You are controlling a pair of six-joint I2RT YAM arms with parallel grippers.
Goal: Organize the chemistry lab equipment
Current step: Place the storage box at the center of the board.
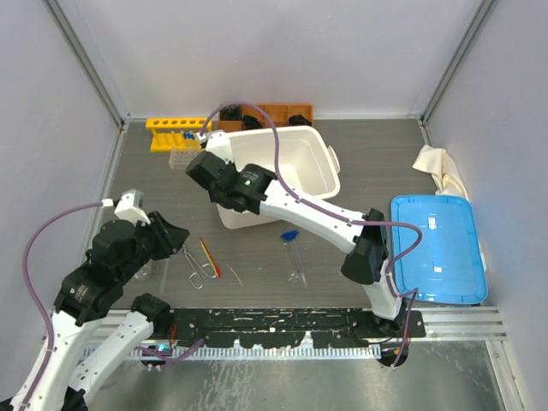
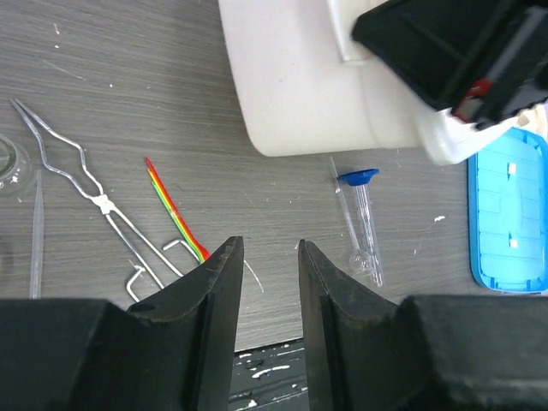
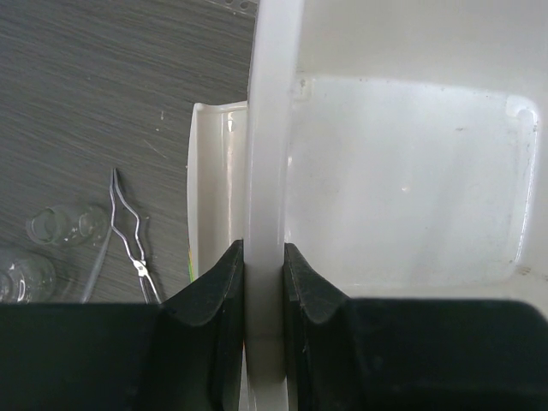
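R hand (image 1: 214,175) (image 3: 263,257) is clamped on the left wall of the white tub (image 1: 300,167) (image 3: 402,171). Wrist view shows one finger outside and one inside, both tight against the plastic. The tub stands upright mid-tabletop (image 1: 360,163).

L hand (image 1: 175,233) (image 2: 267,248) is partway open w/ nothing btwn the fingers. It hovers over the tabletop near the front edge, angled out over the lab bits.

Lab bits:
- Metal tongs (image 1: 193,264) (image 2: 86,201) lie flat in front of the tub, toward the left.
- Thin red-orange stick (image 1: 210,257) (image 2: 175,210) lies flat just right of the tongs, close to their handle end; can't tell if they touch.
- Blue-topped clear tube (image 1: 294,253) (image 2: 360,223) lies flat in front of the tub, near it but apart, blue end toward the tub.
- Clear glass flasks (image 3: 60,224) sit left of the tongs and are mostly hidden under the L arm from above.
- Yellow rack (image 1: 175,133) is at the back left, behind the tub's left corner, w/ blue caps (image 1: 178,125) showing in some holes.

Blue lid (image 1: 437,248) (image 2: 509,214) lies flat at the right, well apart from the tub, w/ a white cloth (image 1: 441,167) behind it. A brown tray (image 1: 265,113) sits against the back wall.
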